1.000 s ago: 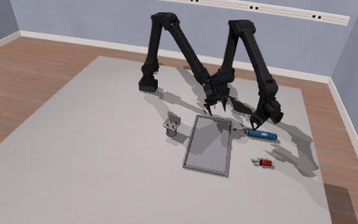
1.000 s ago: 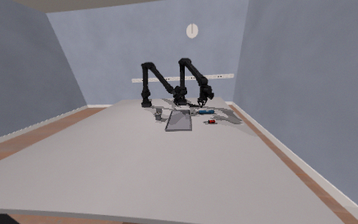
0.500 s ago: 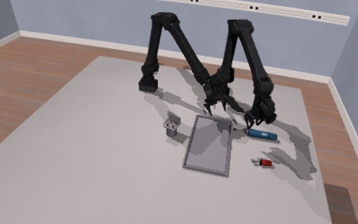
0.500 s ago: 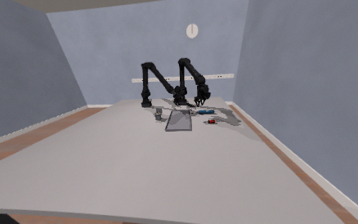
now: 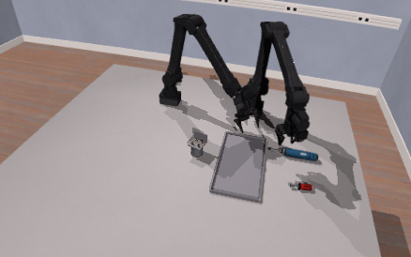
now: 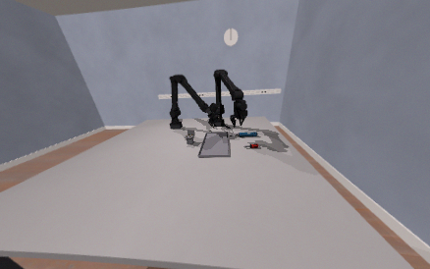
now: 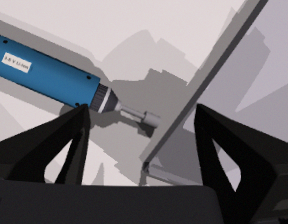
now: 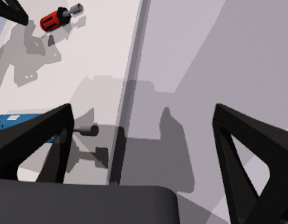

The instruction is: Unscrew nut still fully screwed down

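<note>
Driver's (image 5: 301, 154) (image 6: 247, 134) (image 7: 50, 72) (image 8: 23, 120) rear end cut off, L wrist view.

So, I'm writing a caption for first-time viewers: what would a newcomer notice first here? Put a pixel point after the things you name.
Probably the two black arms (image 5: 213, 52) (image 6: 229, 83) (image 7: 95, 205) (image 8: 85, 205), bent over the pale table's far side. Next, the bright blue driver (image 5: 301, 154) (image 6: 247, 134) (image 7: 50, 70) (image 8: 20, 122), lying with its tip towards the grey tray (image 5: 235, 196) (image 6: 214, 156) (image 7: 194, 96) (image 8: 129, 100), and the small red-handled tool (image 5: 306, 187) (image 6: 254, 145) (image 8: 52, 21) nearer the table's front.
</note>
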Controlling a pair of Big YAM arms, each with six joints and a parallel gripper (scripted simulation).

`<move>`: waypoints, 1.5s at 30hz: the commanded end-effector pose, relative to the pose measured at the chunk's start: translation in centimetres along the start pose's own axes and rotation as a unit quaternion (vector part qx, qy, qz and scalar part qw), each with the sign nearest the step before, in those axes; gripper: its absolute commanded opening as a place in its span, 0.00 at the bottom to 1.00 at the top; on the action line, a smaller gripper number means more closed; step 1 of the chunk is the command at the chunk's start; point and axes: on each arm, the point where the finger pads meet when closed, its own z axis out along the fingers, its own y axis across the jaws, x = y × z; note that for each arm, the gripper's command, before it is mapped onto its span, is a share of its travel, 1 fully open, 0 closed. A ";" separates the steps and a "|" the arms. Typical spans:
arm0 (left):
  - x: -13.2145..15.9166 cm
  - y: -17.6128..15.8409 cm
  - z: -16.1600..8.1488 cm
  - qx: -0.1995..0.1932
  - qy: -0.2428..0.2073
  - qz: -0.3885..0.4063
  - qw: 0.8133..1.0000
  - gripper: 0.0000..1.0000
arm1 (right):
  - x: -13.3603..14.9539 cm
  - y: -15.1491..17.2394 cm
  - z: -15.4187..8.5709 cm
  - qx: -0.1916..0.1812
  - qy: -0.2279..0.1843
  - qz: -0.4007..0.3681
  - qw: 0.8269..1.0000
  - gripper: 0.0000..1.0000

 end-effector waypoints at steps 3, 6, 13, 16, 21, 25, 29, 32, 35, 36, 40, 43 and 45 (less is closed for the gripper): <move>-2.2 0.3 -1.8 0.000 -0.018 0.033 0.999 0.65 | -1.0 1.7 -0.1 -0.011 -0.007 0.015 1.000 0.86; -2.2 -1.2 -3.1 0.000 -0.031 0.068 0.997 0.65 | -1.0 1.7 -0.1 -0.011 -0.007 0.015 1.000 0.86; -2.0 -3.1 -3.5 -0.002 -0.027 0.153 0.988 0.65 | -1.0 1.7 -0.1 -0.011 -0.007 0.015 1.000 0.86; -1.9 -3.9 -4.7 -0.003 -0.037 0.189 0.981 0.65 | -1.0 1.7 -0.1 -0.011 -0.007 0.015 1.000 0.86; -2.1 -2.9 -3.8 -0.003 -0.026 0.178 0.984 0.65 | -1.0 1.7 -0.1 -0.011 -0.007 0.015 1.000 0.86; -1.7 -5.0 -5.4 -0.005 -0.039 0.237 0.971 0.65 | -1.0 1.7 -0.1 -0.011 -0.007 0.015 1.000 0.86; -1.6 -6.1 -4.9 -0.006 -0.030 0.284 0.958 0.65 | -1.0 1.7 -0.1 -0.011 -0.007 0.015 1.000 0.86; -1.4 -6.8 -6.2 -0.008 -0.040 0.319 0.947 0.65 | -1.0 1.7 -0.1 -0.011 -0.007 0.015 1.000 0.86; -1.4 -6.9 -5.4 -0.007 -0.030 0.328 0.944 0.65 | -1.0 1.7 -0.1 -0.011 -0.007 0.015 1.000 0.86; -1.6 -6.1 -5.2 -0.007 -0.028 0.320 0.947 0.65 | -1.0 1.7 -0.1 -0.011 -0.007 0.015 1.000 0.86; -1.2 -7.6 -6.4 -0.009 -0.039 0.353 0.935 0.65 | -1.0 1.7 -0.1 -0.011 -0.007 0.015 1.000 0.86; -1.0 -8.4 -7.1 -0.011 -0.042 0.387 0.921 0.65 | -1.0 1.7 -0.1 -0.011 -0.007 0.015 1.000 0.86; -0.9 -8.9 -6.7 -0.011 -0.036 0.410 0.911 0.65 | -1.0 1.7 -0.1 -0.011 -0.007 0.015 1.000 0.86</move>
